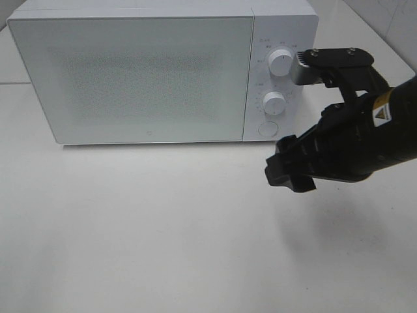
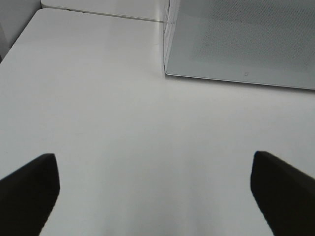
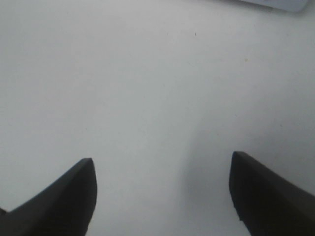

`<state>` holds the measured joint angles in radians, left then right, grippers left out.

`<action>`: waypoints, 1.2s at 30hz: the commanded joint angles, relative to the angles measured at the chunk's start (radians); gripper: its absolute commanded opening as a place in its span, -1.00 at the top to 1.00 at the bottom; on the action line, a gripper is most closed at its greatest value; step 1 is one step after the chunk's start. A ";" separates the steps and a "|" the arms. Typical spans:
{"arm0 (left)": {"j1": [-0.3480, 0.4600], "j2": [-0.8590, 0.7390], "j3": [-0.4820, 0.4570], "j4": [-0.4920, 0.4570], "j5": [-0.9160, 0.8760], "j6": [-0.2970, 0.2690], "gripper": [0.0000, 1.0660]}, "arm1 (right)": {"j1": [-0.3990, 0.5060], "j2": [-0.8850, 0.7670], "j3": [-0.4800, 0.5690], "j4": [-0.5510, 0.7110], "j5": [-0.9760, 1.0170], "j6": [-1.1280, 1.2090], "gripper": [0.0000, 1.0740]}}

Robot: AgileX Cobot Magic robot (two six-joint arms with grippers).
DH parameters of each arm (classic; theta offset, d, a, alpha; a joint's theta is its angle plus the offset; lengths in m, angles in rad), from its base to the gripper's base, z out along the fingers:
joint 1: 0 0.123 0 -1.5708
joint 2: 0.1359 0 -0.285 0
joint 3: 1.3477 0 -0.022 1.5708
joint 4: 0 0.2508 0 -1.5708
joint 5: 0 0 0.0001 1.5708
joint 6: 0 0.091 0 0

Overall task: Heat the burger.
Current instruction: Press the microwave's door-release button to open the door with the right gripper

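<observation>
The burger is out of view in every frame. A white microwave stands at the back of the table with its frosted door shut. My right gripper hovers over the table in front of the microwave's control panel, pointing left. The right wrist view shows my right gripper open, with only bare table between the fingers. My left gripper is open wide over bare table, facing the microwave's front left corner. The exterior view does not show the left arm.
The control panel carries an upper knob, a lower knob and a round button. The white tabletop stretches in front of the microwave. A tiled wall stands at the back right.
</observation>
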<state>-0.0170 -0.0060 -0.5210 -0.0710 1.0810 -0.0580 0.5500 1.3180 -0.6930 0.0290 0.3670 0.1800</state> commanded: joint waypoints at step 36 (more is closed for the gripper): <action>0.001 -0.017 0.003 -0.002 -0.012 0.003 -0.83 | -0.065 -0.940 0.053 -0.023 0.869 -0.056 -0.35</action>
<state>-0.0170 -0.0060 -0.5210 -0.0710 1.0810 -0.0580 0.5130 0.4060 -0.6480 0.0060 1.2120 0.1350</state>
